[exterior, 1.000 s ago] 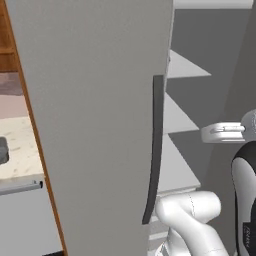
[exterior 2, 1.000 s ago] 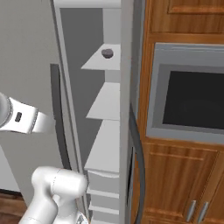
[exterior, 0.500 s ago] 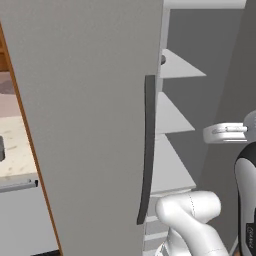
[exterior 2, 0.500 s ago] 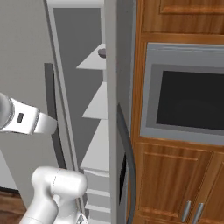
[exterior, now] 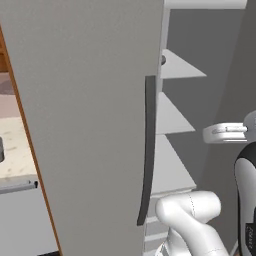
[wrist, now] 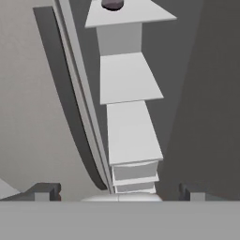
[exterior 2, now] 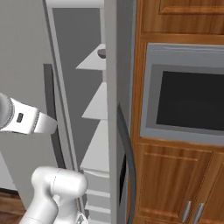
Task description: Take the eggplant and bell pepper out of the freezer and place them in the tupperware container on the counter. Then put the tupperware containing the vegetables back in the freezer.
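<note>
Freezer (exterior: 90,110) door ajar, pale shelves (wrist: 129,77) showing; hand (wrist: 119,191) wide open, empty.

I see the freezer (exterior: 85,100) as a tall matte grey unit with its big flat door swung partly open toward me, the long dark curved handle (exterior: 146,150) running down the door's edge and pale shelves (wrist: 129,77) stepping down inside. On the top shelf sits a small dark purplish lump (wrist: 112,4), most likely the eggplant, also visible as a dark spot partly hidden by the open door's edge in the right base view (exterior 2: 102,53). At the far left of the left base view a strip of the beige speckled counter (exterior: 15,150) shows beside the door.
</note>
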